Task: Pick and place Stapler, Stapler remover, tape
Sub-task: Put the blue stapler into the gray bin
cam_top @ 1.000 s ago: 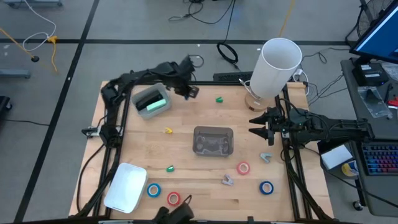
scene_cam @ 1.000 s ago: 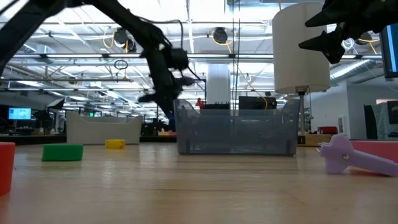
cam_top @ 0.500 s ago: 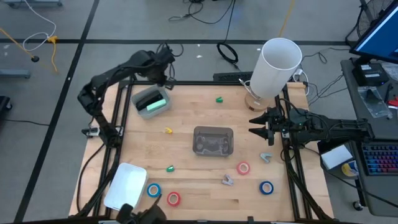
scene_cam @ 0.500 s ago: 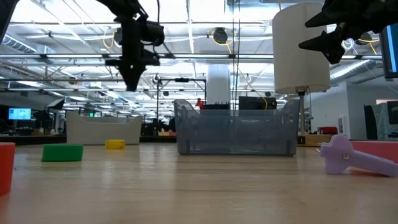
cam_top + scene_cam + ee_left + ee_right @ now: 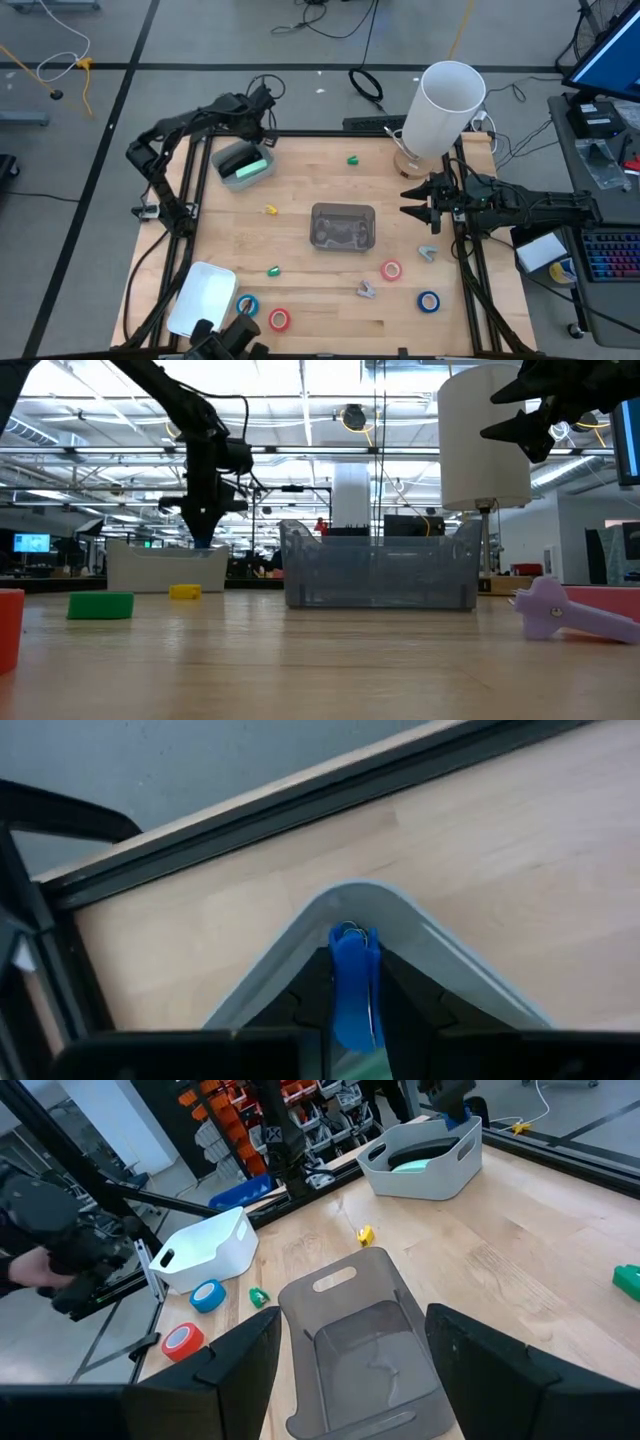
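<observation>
- Pale wooden surface (image 5: 320,185), framed in black rails.
- Grey bin (image 5: 243,163) at the far left corner, mint-green stapler (image 5: 246,169) inside.
- Clear container (image 5: 343,226) at the centre.
- White tray (image 5: 203,299) at the near left corner.
- Tall white cylinder (image 5: 446,108) at the far right corner.
- Blue tape roll (image 5: 247,305) and red tape roll (image 5: 279,319) by the tray; pink roll (image 5: 391,269) and second blue roll (image 5: 429,300) near right.
- Small green block (image 5: 352,159), yellow piece (image 5: 270,210), green piece (image 5: 274,270) scattered; lilac piece (image 5: 366,289) beside the pink roll.
</observation>
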Controlling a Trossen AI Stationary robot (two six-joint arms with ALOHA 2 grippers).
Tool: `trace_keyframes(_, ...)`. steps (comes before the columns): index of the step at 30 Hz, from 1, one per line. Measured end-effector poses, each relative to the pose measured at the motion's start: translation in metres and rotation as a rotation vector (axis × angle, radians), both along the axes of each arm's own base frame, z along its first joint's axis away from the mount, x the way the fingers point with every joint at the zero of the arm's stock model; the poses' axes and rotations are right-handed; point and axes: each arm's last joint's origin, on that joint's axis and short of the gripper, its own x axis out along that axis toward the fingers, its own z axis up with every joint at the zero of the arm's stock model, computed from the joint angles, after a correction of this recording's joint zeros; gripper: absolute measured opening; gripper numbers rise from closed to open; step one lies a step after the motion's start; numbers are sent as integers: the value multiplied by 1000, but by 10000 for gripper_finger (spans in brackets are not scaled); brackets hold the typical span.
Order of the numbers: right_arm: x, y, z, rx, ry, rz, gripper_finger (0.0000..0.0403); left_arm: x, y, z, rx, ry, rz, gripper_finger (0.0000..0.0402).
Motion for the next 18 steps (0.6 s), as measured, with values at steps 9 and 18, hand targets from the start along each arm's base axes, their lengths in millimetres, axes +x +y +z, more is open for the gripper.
trace_keyframes(9, 0, 0, 0, 0, 0, 0, 242, -2, 3, -12, 37, 9, -93, 53)
trace_keyframes(18, 0, 0, 0, 1, 0, 0, 242, -1, 5, -11, 55, 53, -253, 53)
